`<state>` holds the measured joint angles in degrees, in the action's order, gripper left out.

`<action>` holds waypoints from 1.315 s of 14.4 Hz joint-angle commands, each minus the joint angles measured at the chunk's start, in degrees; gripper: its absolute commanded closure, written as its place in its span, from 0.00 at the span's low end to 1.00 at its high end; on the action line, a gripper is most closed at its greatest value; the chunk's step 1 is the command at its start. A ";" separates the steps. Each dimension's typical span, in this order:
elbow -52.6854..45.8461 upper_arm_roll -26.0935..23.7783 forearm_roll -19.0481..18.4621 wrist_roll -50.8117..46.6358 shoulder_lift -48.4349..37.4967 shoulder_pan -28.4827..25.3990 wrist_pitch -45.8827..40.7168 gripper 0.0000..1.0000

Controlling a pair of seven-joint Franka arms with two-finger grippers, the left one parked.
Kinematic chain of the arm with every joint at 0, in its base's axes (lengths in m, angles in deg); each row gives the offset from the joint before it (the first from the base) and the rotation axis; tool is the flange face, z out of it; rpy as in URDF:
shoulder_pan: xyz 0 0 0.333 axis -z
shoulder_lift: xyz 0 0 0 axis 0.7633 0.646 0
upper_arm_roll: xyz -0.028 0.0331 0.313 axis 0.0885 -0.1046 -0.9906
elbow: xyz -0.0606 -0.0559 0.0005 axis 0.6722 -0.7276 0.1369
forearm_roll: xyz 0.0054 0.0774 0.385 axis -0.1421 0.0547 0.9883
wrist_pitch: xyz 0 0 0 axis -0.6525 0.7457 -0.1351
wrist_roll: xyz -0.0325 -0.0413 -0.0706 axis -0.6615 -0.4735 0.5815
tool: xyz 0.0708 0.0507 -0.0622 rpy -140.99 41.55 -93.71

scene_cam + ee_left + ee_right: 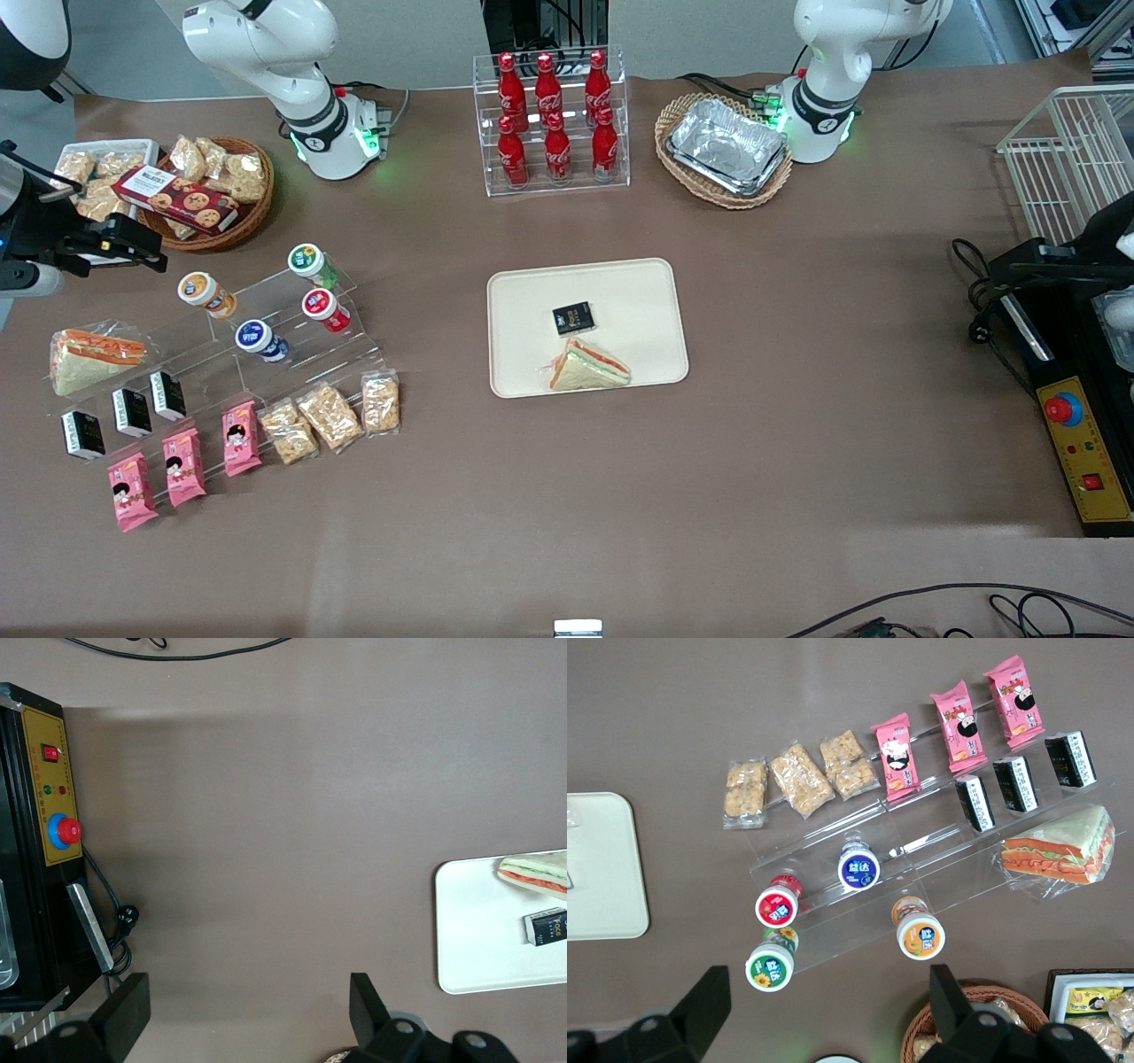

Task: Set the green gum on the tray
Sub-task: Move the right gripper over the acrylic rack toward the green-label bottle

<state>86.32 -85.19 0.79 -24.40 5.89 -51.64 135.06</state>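
The green gum [307,260] canister stands on the top step of a clear acrylic riser [266,323], just beside the red-lidded canister [324,307], with blue-lidded [258,339] and orange-lidded [202,291] canisters on the same riser; the cream tray [642,283] lies well apart at mid-table, carrying a wrapped sandwich [588,366] and a small black packet [573,318]; the right gripper [828,1014] hovers above the riser, fingers spread apart and holding nothing.

The green gum [309,262] is sitting on the clear stepped stand [266,332], well apart from the tray [523,301]. The open gripper [824,1010] is hovering above the stand.
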 commanded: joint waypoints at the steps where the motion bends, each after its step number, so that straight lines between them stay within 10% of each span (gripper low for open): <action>1: -1.31 0.03 0.57 0.15 0.75 0.12 0.28 0.00; 10: 1.49 0.47 3.90 4.20 -0.30 1.00 1.07 0.00; 19: 26.68 -0.15 3.20 1.04 -14.86 -2.42 15.63 0.00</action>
<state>98.71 -85.29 3.50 -21.19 1.11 -52.15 142.56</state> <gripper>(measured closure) 0.000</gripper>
